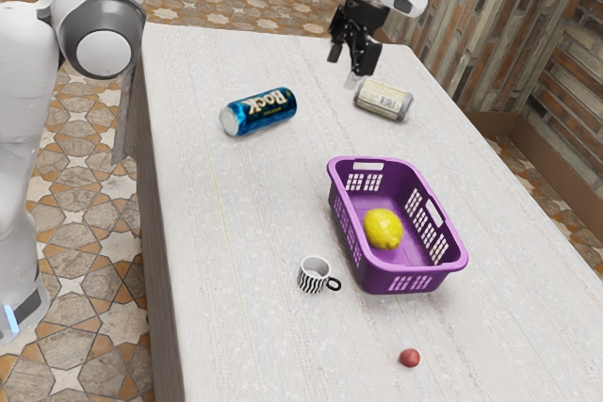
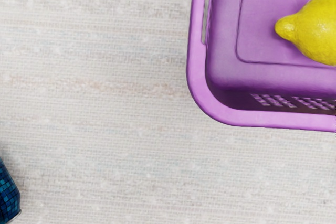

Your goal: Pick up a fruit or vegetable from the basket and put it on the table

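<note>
Your gripper [image 1: 350, 62] released, fingers apart, nothing held, up over table [image 1: 226, 223]. Off to side of it: basket [image 2: 197, 72], lemon [image 2: 317, 29] inside on floor. Farther out: striped mug [image 1: 313, 276], then small red thing [image 1: 409, 358]. Step now prob. approach; next, you shift over beige can, line up, then lower w/ fingers either side of it

The exterior view looks slantwise down from the arm's side, along the table [image 1: 207, 233] toward its far edge. The wrist view faces down from the hand [image 1: 350, 63], closer in; both share the basket [image 2: 210, 103], lemon [image 2: 317, 27] and, apparently, the blue can's [image 2: 6, 195] end.
</note>
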